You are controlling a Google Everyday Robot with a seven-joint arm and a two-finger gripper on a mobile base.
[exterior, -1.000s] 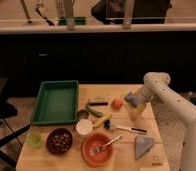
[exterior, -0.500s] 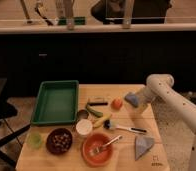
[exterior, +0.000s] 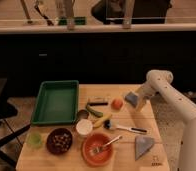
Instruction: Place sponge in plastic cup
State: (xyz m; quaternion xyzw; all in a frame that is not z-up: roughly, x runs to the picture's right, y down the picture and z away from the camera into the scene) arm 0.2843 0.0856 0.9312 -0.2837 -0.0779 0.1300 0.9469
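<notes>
Jaws clasping sponge [exterior: 131,99], just right of orange fruit [exterior: 117,103]

A single camera looks down from a raised spot at the near side of the wooden surface [exterior: 41,160]. It is tilted steeply and faces a dark cabinet front [exterior: 91,60], with a pale ledge [exterior: 91,27] running across the top of the frame. It stands at middle range: the surface fills the lower half, and the bottom border cuts its near edge. The white arm [exterior: 176,102] enters from the lower right corner. The claw [exterior: 132,100] sits right of centre, over the far right part of the surface.
</notes>
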